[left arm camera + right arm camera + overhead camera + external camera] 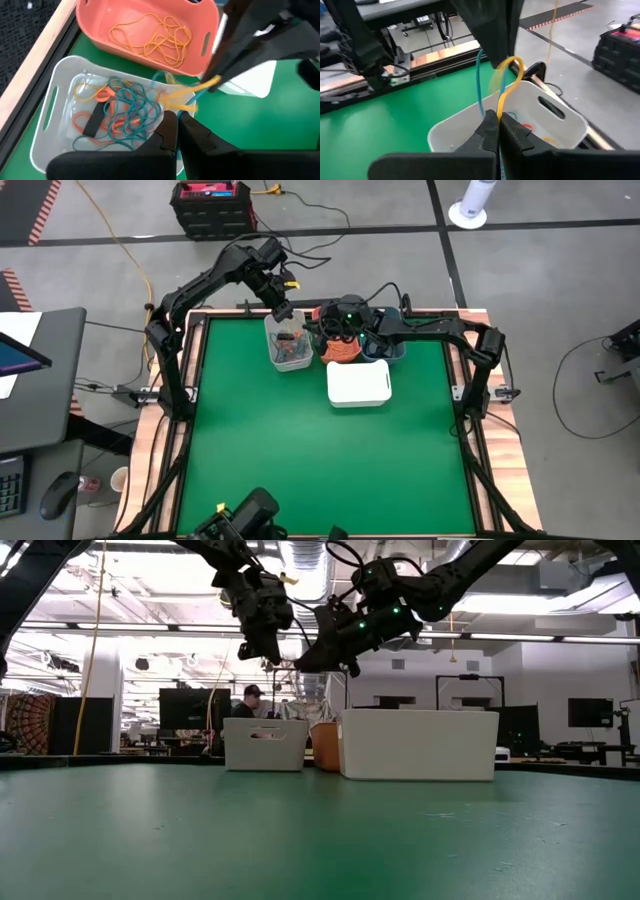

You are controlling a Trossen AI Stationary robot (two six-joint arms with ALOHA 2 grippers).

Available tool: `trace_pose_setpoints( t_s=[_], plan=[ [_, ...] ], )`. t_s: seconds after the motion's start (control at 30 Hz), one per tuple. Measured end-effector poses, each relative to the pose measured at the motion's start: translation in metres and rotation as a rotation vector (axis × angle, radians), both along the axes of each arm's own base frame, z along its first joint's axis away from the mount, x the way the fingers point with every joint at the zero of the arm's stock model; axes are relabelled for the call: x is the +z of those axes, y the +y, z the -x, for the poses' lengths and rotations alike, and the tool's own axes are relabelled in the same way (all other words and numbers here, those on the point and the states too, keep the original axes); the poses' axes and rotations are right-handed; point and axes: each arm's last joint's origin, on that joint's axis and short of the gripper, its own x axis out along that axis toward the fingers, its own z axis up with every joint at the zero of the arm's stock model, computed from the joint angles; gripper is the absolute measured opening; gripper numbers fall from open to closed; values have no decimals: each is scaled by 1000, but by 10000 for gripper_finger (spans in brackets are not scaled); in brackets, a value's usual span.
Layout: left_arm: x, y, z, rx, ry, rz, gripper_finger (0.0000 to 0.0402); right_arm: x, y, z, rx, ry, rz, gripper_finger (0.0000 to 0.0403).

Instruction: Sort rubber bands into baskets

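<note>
Above the far baskets, your right gripper (497, 120) has its dark fingers pinched shut on a thin yellow rubber band (509, 75), with a teal band (479, 82) hanging beside it. Your left gripper (177, 117) hangs just above the light grey basket (290, 348), fingers closed on the teal band. That smooth, round-cornered grey bin holds a tangle of teal, orange and yellow loops (117, 110); the coral basket (95, 22) beside it holds yellow loops only. You see the white basket (358, 383) nearer, all on green matting (320, 470). An open workshop with a seated person (250, 700) lies beyond.
</note>
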Motion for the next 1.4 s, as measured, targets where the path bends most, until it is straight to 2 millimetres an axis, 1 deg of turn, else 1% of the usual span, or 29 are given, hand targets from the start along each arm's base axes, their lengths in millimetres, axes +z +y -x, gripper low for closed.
trace_pose_setpoints(
  t_s=[0.13,0.33,0.4,0.5,0.63,0.8,0.87,0.93,1.13,1.2,1.27,1.4],
  plan=[
    [-1,0,-1,27,41,-35,16,1,1,-1,5,-12,-25,30],
    [-1,2,5,73,128,-94,84,1,6,-3,14,-15,-39,29],
    [0,-1,8,47,133,-73,106,1,8,-4,18,-16,-42,29],
    [-1,-7,11,6,121,18,129,1,11,-4,24,-17,-42,29],
    [-1,-18,9,-88,60,143,137,1,10,-4,23,-17,-42,29],
    [0,-28,-1,-202,-7,154,138,1,9,-4,19,-16,-42,29],
    [-7,-30,-5,-211,-7,152,138,1,8,-3,13,-16,-41,29],
    [-19,-31,-7,-202,13,174,138,1,7,-3,6,-16,-40,29],
    [-68,-35,-4,-170,113,279,134,1,4,-2,-22,-16,-42,29],
    [-82,-35,-1,-145,117,293,129,1,3,-2,-27,-18,-48,29],
    [-90,-37,3,-118,88,274,123,1,3,-2,-27,-18,-50,29],
    [-89,-40,11,-39,-10,184,112,0,4,-2,-26,-16,-51,29]
  ],
)
